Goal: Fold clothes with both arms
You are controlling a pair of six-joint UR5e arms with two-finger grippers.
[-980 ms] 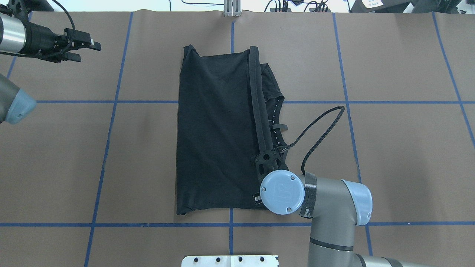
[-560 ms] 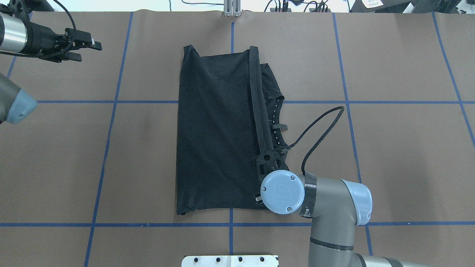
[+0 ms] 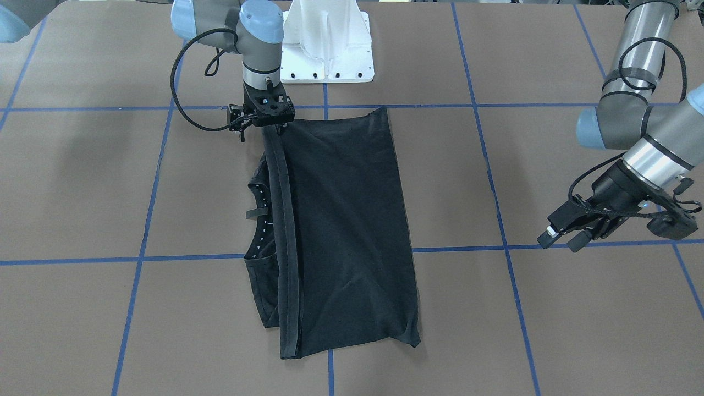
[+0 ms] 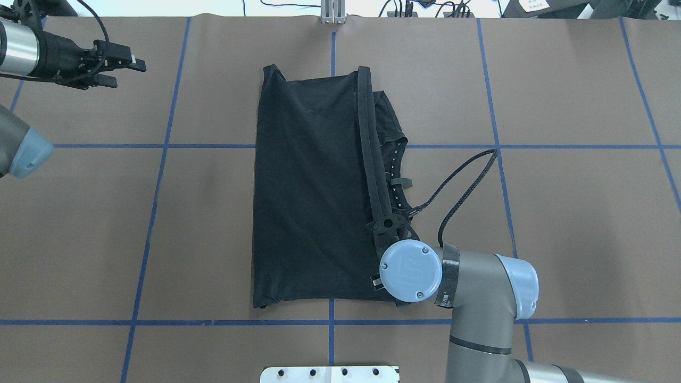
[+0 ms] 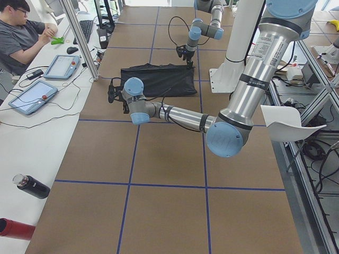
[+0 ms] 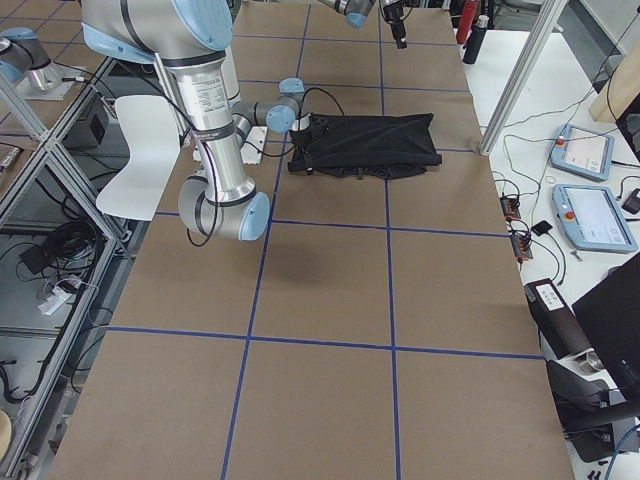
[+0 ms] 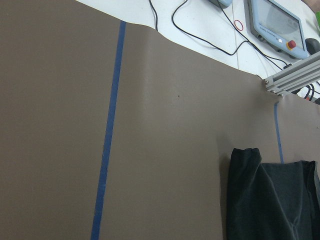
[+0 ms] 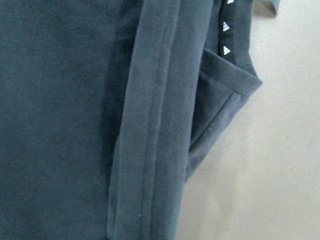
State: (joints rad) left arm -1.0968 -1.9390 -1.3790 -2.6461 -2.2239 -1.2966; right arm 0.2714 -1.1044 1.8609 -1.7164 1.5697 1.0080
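T-shirt: the black T-shirt lies flat in the middle of the brown table, already folded into a narrow strip. No print shows on the upper face.
Long axis: it runs straight away from the robot's base, with one short end near the base and the other toward the far table edge.
Folded edge: a hem band runs the whole length along the shirt's right side. The collar, with its row of small white marks, peeks out just beside it.
Right gripper: the right gripper stands right at the near right corner, where the hem band ends. The wrist hides its fingers from overhead. From across the table I can tell that it is open and does not pinch the cloth.
Left gripper: the left gripper hangs over bare table with its fingers spread and nothing in them. It sits well apart from the shirt, out past the far left corner.
Nearer arm: the right one by far, since it is on the cloth while the left is off to the side.
What the next move turns on: I judge that a fold across the length needs both corners of one short end. The right arm is at the near end, so the left would have to come in sideways and toward the base to reach the near left corner.
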